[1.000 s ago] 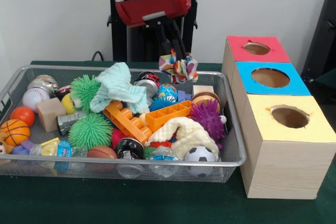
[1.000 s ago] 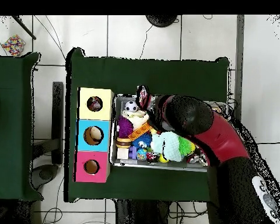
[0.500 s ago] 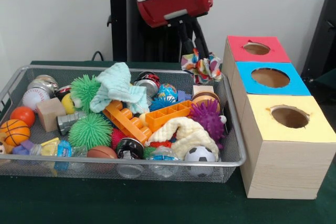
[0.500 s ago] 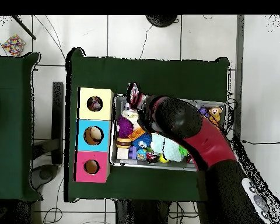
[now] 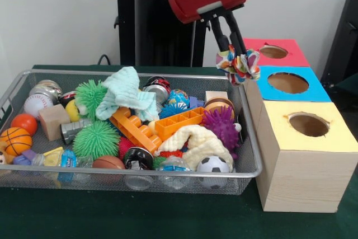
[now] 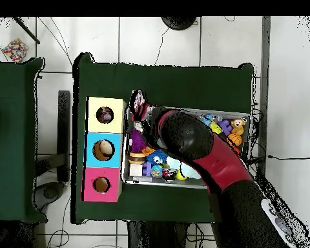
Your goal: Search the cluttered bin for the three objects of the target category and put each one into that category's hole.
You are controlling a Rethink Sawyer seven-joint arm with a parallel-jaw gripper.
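My gripper is shut on a white cloth with bright multicoloured patches. It holds the cloth in the air over the near right corner of the wire mesh bin, just in front of the red and blue boxes. The yellow-topped wooden box is nearest the camera at the right, and its round ragged hole is open. In the overhead view the red and black arm covers much of the bin, and the yellow box lies to its left. Another dotted cloth shows on the floor at the overhead view's upper left.
The blue-topped box and the red-topped box stand behind the yellow one. The bin holds a mint cloth, a cream cloth, green and purple spiky balls, orange bricks and several balls. The black pedestal is behind.
My gripper has carried the cloth rightward and slightly up in the front view, from over the bin's near side to its right corner beside the boxes.
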